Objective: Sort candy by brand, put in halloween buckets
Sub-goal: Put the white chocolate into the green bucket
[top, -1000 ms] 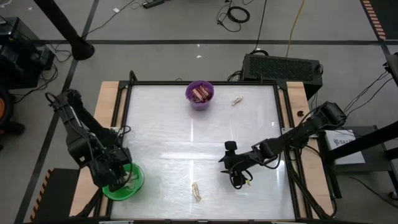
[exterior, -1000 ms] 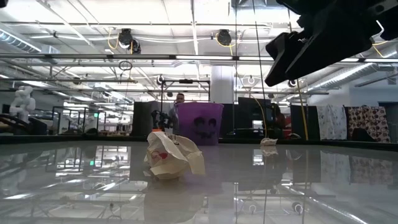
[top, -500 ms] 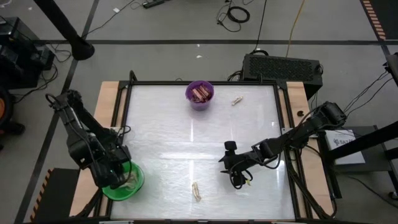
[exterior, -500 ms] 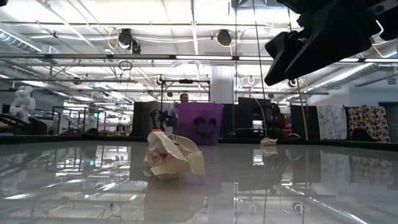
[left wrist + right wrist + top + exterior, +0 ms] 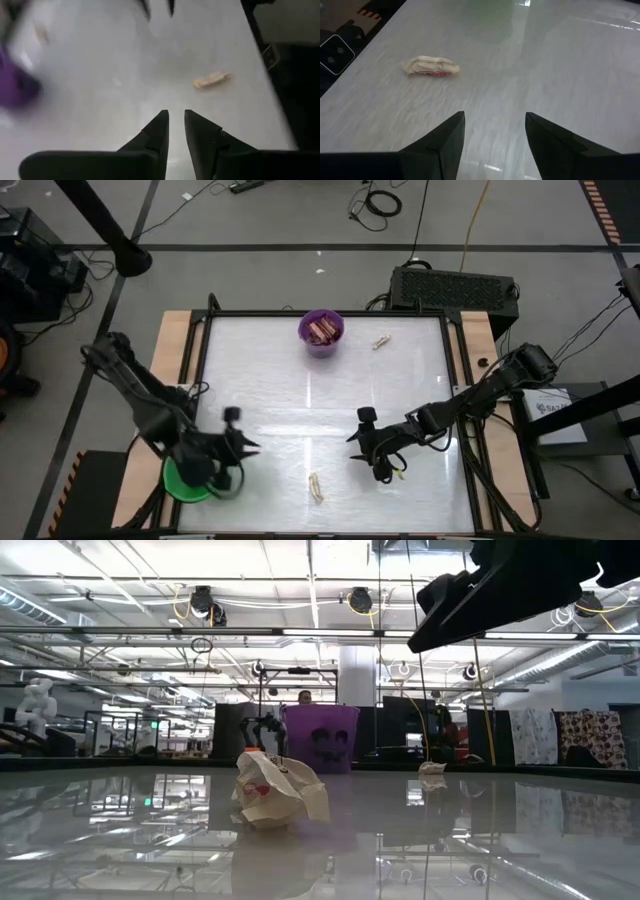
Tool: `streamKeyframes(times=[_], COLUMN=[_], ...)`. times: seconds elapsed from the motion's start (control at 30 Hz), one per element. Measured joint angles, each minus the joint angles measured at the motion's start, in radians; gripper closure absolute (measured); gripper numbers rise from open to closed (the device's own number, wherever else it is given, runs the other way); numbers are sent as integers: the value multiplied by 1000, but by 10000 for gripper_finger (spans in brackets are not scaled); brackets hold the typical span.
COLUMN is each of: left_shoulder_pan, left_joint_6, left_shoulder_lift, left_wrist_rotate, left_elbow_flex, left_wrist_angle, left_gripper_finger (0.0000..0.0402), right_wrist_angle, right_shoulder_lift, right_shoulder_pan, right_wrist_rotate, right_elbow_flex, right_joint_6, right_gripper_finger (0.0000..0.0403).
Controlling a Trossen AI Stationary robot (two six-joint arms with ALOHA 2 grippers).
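A pale cream twisted-wrapper candy (image 5: 316, 487) lies on the tabletop (image 5: 300, 410), between both arms. The left end effector (image 5: 243, 446), fingers nearly closed and empty, hangs just beside the bright green plastic bucket (image 5: 180, 485). The right end effector (image 5: 492, 132) hovers spread and empty near that candy, holding still.

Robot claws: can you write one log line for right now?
left claw slightly open, empty | right claw open, empty | cream candy loose on table

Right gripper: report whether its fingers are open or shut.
Open. In the right wrist view the right gripper shows a wide gap of bare table between its two fingers, and nothing is held; a cream candy lies ahead.
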Motion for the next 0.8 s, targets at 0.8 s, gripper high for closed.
streamKeyframes(times=[0.8], left_shoulder_pan=[294], left_joint_6=[704], left_shoulder_lift=[630], left_wrist_rotate=[385], left_elbow_flex=[-1], left_wrist_angle=[693], left_gripper_finger=[323], right_wrist_angle=[-28], right_shoulder_lift=[0], right_shoulder_pan=[0], right_wrist_rotate=[-2], right_elbow_flex=[0], right_joint_6=[23], right_gripper_finger=[202])
